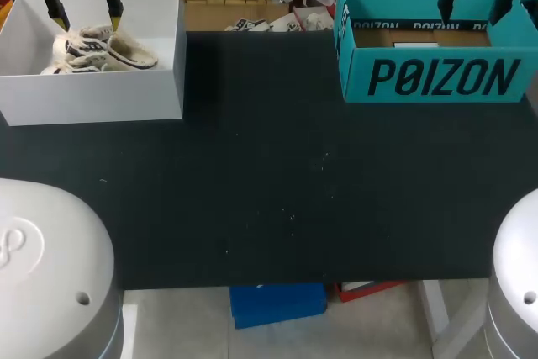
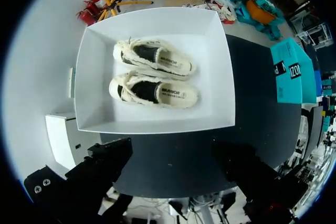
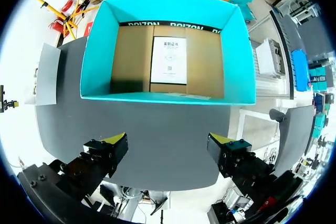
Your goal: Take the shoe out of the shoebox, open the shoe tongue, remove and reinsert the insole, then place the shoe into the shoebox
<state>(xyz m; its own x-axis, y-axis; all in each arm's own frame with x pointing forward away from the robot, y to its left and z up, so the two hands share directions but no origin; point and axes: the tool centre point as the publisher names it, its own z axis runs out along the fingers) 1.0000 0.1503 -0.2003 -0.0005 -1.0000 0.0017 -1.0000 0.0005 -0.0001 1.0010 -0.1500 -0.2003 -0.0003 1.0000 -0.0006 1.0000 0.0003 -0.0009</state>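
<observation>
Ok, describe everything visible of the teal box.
The teal box is cardboard, open-topped, upright at the dark table's far right. Outside and inner walls are teal, with big black letters on the front and a black lettered band inside the far rim. The floor is brown card with a white printed sheet lying flat in the middle. The right tool hangs open above it, not touching.
</observation>
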